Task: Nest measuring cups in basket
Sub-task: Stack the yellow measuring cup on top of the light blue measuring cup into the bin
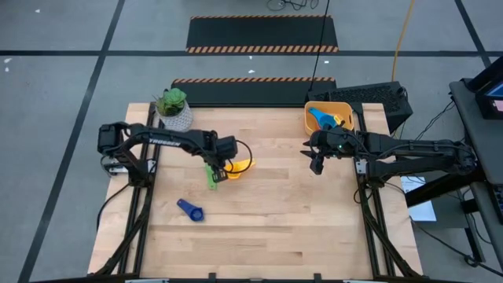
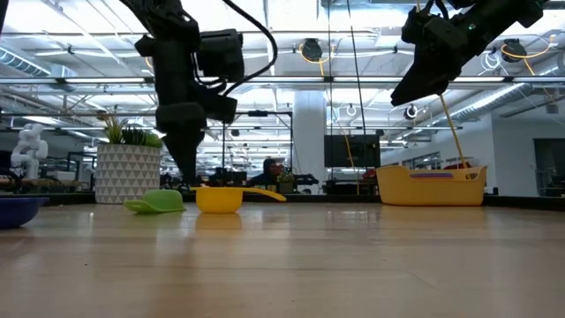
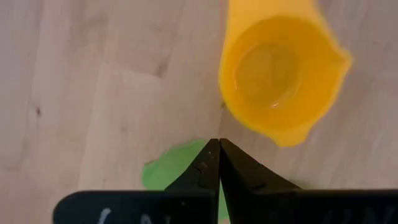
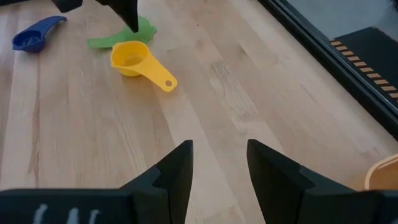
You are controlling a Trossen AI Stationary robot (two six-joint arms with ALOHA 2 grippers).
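1. Currently left gripper (image 3: 218,149) is pinched closed above the green cup (image 1: 211,174), gripping nothing; yellow cup (image 1: 238,167) lies just beside.
2. Right gripper (image 4: 219,163) hangs parted, empty, near the basket (image 1: 343,106).
3. Risk: closed fingers may shove green cup away.

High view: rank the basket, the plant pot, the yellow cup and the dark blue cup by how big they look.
1. Basket, clearly the largest.
2. Plant pot with its plant.
3. Yellow cup and dark blue cup: they look much alike, and the left gripper covers part of the yellow one, so I won't rank them.
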